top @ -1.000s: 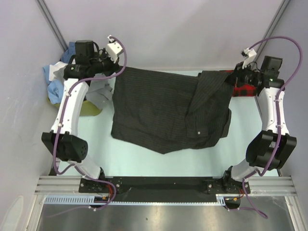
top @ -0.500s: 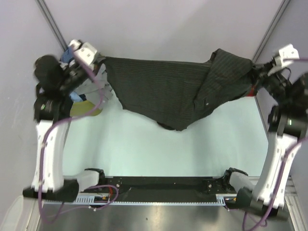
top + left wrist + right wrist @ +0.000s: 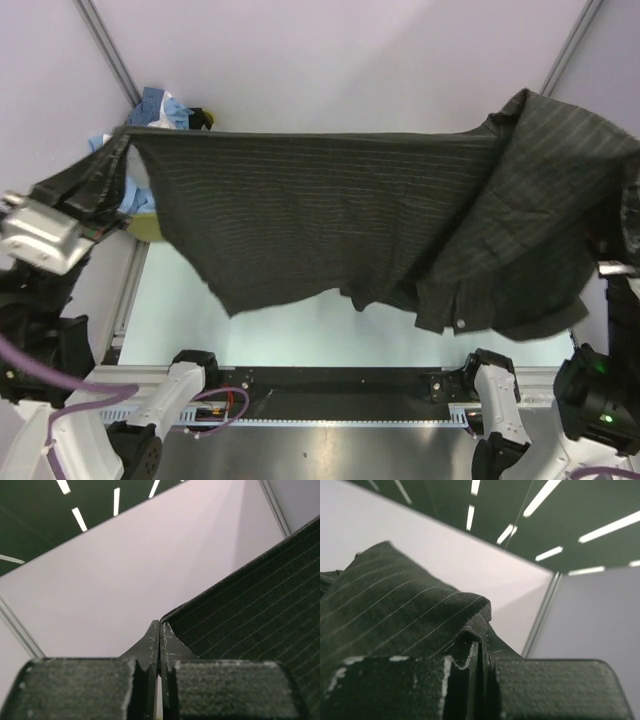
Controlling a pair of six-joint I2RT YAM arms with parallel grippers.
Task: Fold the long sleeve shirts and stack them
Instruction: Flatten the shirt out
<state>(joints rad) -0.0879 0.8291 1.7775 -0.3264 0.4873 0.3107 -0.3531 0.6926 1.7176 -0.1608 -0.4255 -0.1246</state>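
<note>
A dark charcoal pinstriped long sleeve shirt (image 3: pixel 330 220) hangs in the air above the table, stretched wide between my two raised arms. In the left wrist view my left gripper (image 3: pixel 159 630) is shut on the shirt's edge, and the cloth (image 3: pixel 250 605) runs off to the right. My right gripper (image 3: pixel 481 650) is shut on a folded hem of the same shirt (image 3: pixel 385 600). In the top view the shirt's top edge is taut and level, while its right side bunches in folds with a white button (image 3: pixel 462 323) showing. Cloth hides my right gripper's fingertips there.
A heap of blue and white shirts (image 3: pixel 165 105) lies at the back left corner, with a yellow-green item (image 3: pixel 150 228) beside it. The pale green table (image 3: pixel 300 330) shows below the hanging shirt. Grey walls and slanted frame posts (image 3: pixel 105 50) close the back.
Both arms have risen from the table's far corners toward the camera. They lifted the charcoal shirt off the surface and pulled it out wide.
</note>
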